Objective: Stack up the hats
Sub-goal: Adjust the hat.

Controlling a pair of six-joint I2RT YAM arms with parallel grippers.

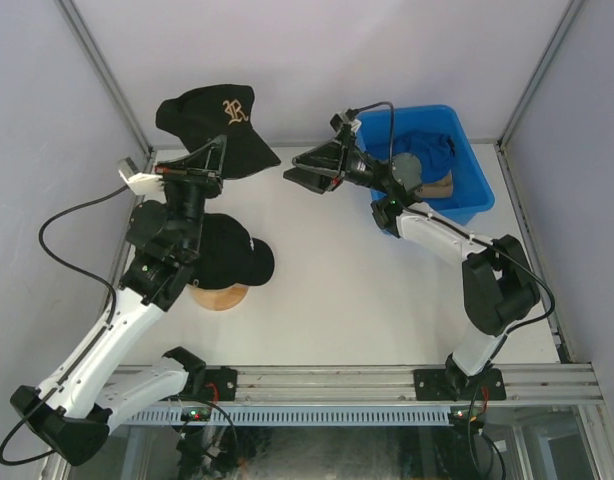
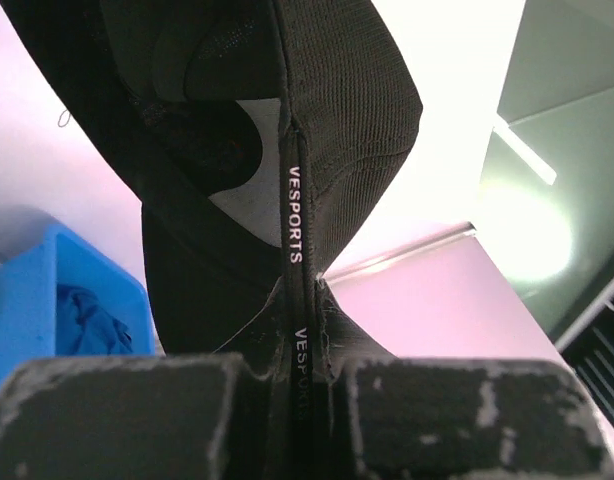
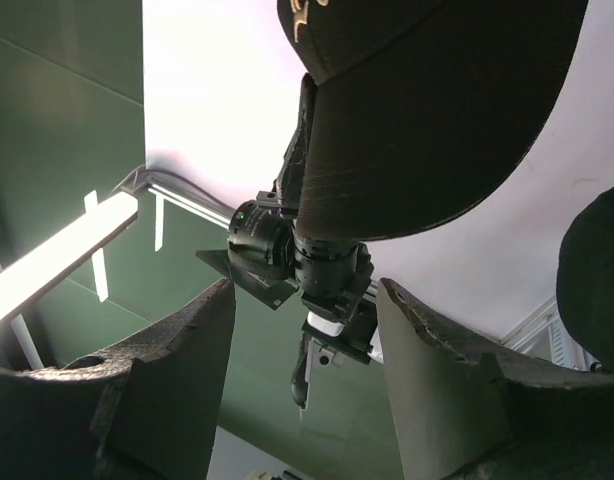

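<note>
My left gripper (image 1: 219, 162) is shut on the rear edge of a black cap with a pale embroidered letter (image 1: 215, 122) and holds it up in the air above the table's back left. In the left wrist view the pads (image 2: 187, 410) pinch the cap's inner seam tape (image 2: 295, 215). A second black cap (image 1: 232, 252) sits on the wooden stand (image 1: 219, 297). My right gripper (image 1: 297, 176) is open and empty, just right of the held cap; the right wrist view shows that cap's brim (image 3: 437, 120) above my spread fingers (image 3: 187, 350). A blue cap (image 1: 427, 150) and a tan cap (image 1: 439, 186) lie in the bin.
The blue plastic bin (image 1: 479, 195) stands at the back right, behind the right arm; it also shows in the left wrist view (image 2: 42, 290). Metal frame posts rise at both back corners. The capped stand is close under the left arm.
</note>
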